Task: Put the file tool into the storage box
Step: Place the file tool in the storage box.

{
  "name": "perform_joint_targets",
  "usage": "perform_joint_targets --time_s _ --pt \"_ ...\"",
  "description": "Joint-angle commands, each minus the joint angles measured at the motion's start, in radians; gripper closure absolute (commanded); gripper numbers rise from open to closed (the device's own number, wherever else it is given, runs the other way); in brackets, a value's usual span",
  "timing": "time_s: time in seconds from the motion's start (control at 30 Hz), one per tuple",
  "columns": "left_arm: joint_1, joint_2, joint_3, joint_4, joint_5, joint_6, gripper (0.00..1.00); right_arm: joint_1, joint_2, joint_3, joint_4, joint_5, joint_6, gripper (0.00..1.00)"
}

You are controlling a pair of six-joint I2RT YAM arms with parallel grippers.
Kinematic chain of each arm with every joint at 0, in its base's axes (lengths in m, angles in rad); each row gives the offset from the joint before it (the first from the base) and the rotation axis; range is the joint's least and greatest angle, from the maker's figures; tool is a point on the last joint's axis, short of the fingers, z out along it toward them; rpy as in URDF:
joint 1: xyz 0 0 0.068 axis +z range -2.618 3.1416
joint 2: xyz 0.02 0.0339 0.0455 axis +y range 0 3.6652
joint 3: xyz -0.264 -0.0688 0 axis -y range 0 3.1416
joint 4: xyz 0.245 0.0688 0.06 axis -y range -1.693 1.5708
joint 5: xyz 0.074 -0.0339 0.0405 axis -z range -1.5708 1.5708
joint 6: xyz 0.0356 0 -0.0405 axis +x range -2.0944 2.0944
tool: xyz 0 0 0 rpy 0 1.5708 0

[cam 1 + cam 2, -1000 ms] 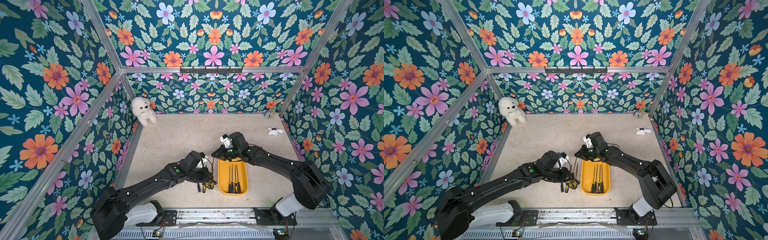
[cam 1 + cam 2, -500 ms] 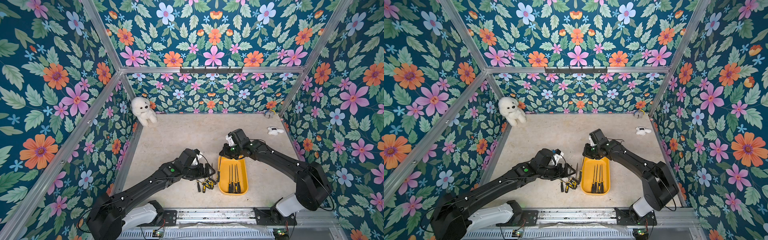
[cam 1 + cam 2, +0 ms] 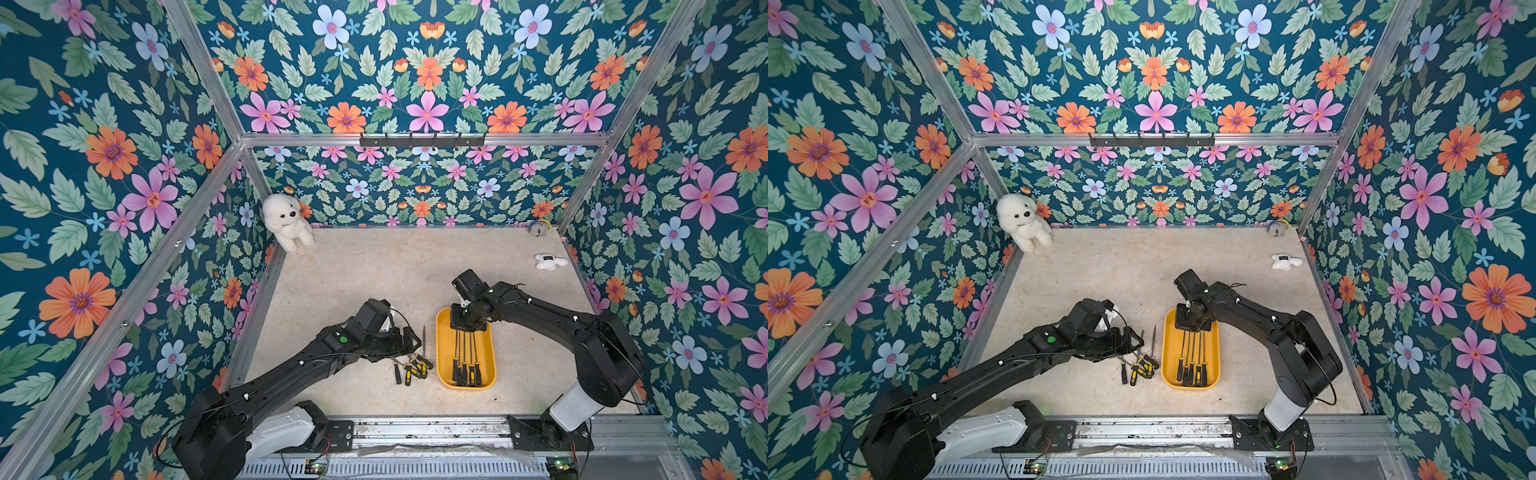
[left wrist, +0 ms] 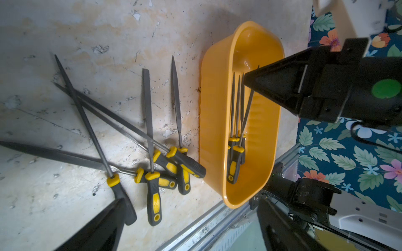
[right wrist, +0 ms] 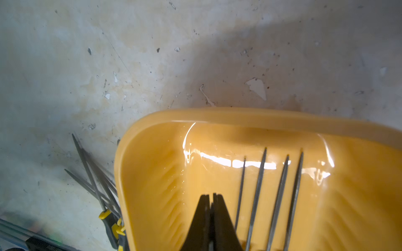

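The biggest thing is the tabletop [image 3: 374,274]. It is pale and has marks on it.

I have two arms reaching over it. My left end effector [image 3: 409,340] is spread wide. It holds nothing and hangs over a heap of files. My right end effector [image 5: 210,196] has its two fingers pressed together. I can see nothing between them. It hangs over the far end of the box, with the tips pointing down into it.

There is one storage box [image 3: 444,353]. It is yellow and sits near the front edge, a bit to the right of the middle.

One white plush toy [image 3: 286,220] sits in the far left corner.

There are ten files, as far as I can count. Each has a black and yellow handle. Four files [image 3: 466,373] lie inside the box, side by side. Their handles are at the near end and their thin tips point to the far end. Six files [image 4: 165,169] lie on the tabletop just left of the box. Some of them cross over each other, and their handles are bunched at the near side.

One small white toy [image 3: 548,262] lies far off on the right side.
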Motion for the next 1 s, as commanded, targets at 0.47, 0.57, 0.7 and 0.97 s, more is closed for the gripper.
perform_joint_targets --time_s 0.47,0.57,0.7,0.97 --pt "0.002 0.002 -0.036 0.014 -0.045 -0.016 0.01 0.050 0.109 -0.015 0.037 0.075 0.000 1.00" --pt "0.002 0.003 -0.044 0.020 -0.048 -0.030 0.01 0.050 0.104 -0.014 0.031 0.081 -0.001 0.88" --pt "0.003 0.002 -0.053 0.021 -0.060 -0.073 0.01 0.050 0.086 -0.007 0.023 0.084 0.000 0.70" --pt "-0.008 0.007 -0.084 0.007 -0.108 -0.238 0.07 0.047 0.008 0.032 -0.037 0.125 -0.001 0.63"
